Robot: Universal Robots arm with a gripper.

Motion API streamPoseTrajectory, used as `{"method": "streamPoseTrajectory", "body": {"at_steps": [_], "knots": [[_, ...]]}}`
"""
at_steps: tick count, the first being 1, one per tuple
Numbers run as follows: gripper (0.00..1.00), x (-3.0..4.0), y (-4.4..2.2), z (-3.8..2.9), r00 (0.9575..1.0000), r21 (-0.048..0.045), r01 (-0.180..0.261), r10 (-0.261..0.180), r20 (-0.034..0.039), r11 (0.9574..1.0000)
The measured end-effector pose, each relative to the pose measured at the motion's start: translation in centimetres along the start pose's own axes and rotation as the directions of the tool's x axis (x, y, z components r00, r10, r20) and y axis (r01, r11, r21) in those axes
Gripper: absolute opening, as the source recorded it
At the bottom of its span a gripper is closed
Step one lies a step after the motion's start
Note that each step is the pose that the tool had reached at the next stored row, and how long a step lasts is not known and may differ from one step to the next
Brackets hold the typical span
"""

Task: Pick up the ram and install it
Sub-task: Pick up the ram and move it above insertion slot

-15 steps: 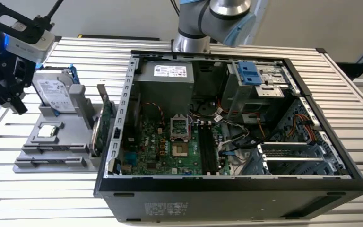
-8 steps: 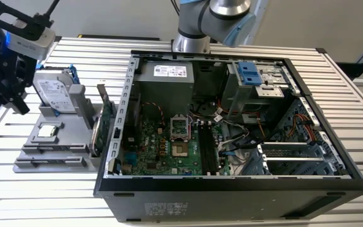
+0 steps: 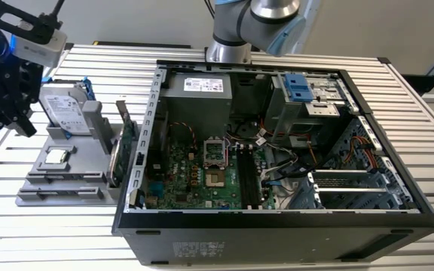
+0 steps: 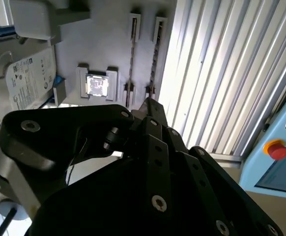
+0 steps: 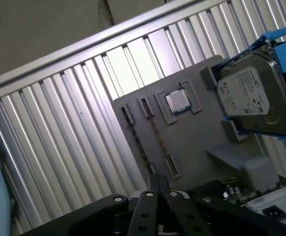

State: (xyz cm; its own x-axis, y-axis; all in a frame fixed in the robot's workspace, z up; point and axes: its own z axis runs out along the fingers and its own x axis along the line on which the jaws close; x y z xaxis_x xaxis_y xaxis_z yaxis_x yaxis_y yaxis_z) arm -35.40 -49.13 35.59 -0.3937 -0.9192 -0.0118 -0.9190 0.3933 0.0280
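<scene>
On the slatted desk (image 3: 51,237), an open computer case (image 3: 277,243) is seen beside a grey tray (image 3: 89,169). Over the tray, the end effector (image 5: 157,183) is held with fingertips together and nothing clamped. The ram (image 4: 131,54) appears to be seated edge-on in a tray slot, untouched.

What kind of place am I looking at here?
Likely a robotics lab or test cell for computer assembly: a robot arm stands behind an open computer case on a slatted metal table, beside a grey fixture tray holding a hard drive.
</scene>
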Motion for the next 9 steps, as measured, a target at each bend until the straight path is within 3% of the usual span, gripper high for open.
{"method": "streamPoseTrajectory", "body": {"at_steps": [5, 9], "knots": [[0.00, 0.00, 0.01, 0.00, 0.9980, 0.0028, 0.063, -0.063, -0.0002, 0.9980], [0.00, 0.00, 0.01, 0.00, 0.9918, 0.0031, 0.128, -0.128, -0.0015, 0.9918]]}}
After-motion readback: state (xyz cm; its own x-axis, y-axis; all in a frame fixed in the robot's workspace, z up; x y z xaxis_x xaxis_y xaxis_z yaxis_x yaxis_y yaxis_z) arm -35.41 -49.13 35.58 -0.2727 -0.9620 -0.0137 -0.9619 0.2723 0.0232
